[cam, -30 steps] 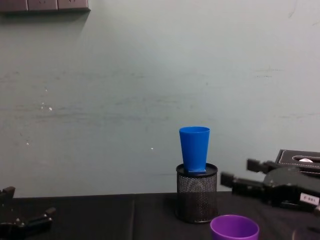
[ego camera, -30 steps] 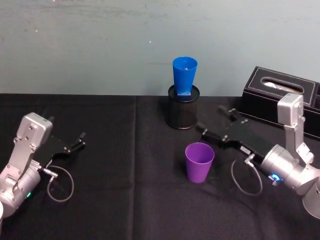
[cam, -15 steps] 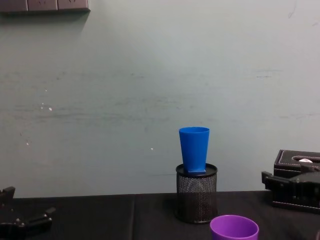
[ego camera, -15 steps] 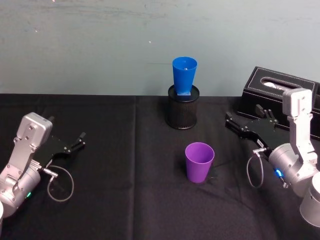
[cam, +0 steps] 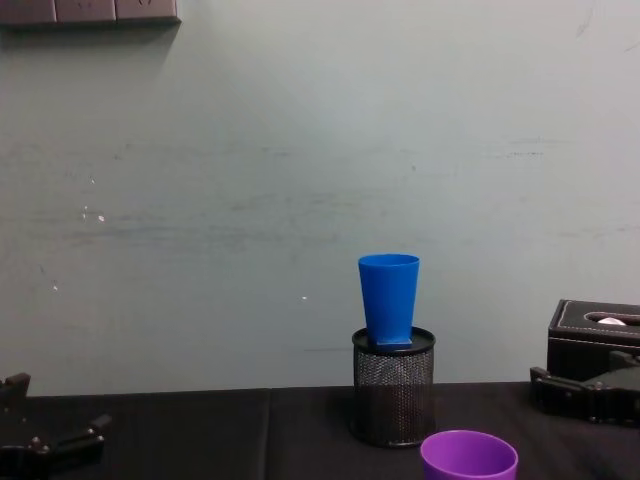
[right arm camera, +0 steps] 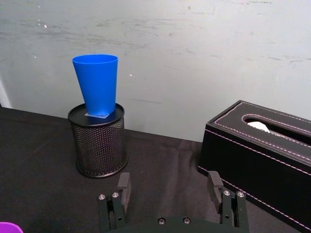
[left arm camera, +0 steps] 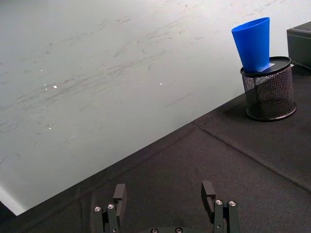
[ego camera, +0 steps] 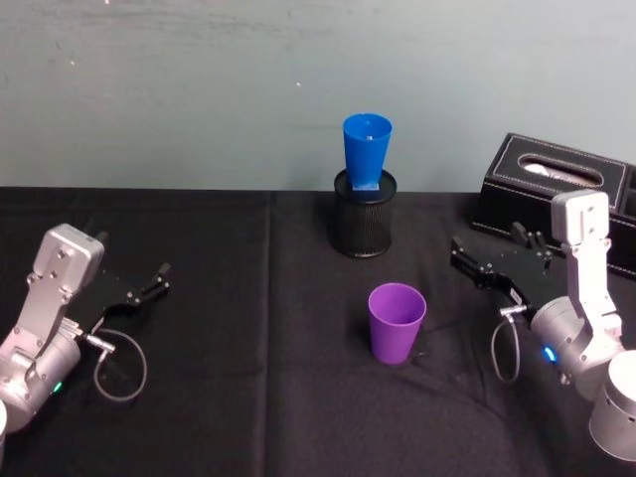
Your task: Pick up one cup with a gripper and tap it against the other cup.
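Black-clothed table (ego camera: 248,417), wall behind. A black tissue box (ego camera: 556,184) is seen at the far right. A mesh pen holder (ego camera: 363,221) is placed at the back centre, and the blue cup (ego camera: 367,149) is stood upright on top of it, wide mouth up.

The purple cup (ego camera: 397,322) is stood upright on the cloth, mid-table, nearer than the holder, well apart from both arms. Its long axis is vertical.

The right gripper (ego camera: 487,260) is held well above the cloth, fingers spread wide, nothing gripped. The purple cup is placed to its left and slightly nearer the robot. The right arm is judged clearly the nearer one, so a sideways approach to the cup wall is called for.

The left gripper (ego camera: 154,281) is parked at the far left, fingers wide, nothing held.
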You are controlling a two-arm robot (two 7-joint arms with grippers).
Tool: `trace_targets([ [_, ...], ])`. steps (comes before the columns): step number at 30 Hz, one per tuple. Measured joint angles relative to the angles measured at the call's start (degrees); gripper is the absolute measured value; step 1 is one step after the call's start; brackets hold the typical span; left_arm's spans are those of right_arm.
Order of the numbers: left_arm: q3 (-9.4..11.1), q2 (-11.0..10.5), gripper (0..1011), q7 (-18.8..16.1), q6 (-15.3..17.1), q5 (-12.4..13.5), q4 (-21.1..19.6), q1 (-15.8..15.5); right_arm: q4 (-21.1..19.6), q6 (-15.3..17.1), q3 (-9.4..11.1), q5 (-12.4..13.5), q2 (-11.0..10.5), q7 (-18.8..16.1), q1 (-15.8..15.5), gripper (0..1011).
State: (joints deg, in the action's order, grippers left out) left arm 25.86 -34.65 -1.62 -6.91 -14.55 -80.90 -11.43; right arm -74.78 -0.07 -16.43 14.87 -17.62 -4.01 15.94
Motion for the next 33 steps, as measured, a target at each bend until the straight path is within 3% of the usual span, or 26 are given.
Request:
trace_targets([
  [33, 0.0, 0.0, 1011, 0.0, 0.0, 0.0, 0.0, 0.0, -0.5, 0.68, 0.1, 0.43, -0.08, 0.31, 0.0, 1002],
])
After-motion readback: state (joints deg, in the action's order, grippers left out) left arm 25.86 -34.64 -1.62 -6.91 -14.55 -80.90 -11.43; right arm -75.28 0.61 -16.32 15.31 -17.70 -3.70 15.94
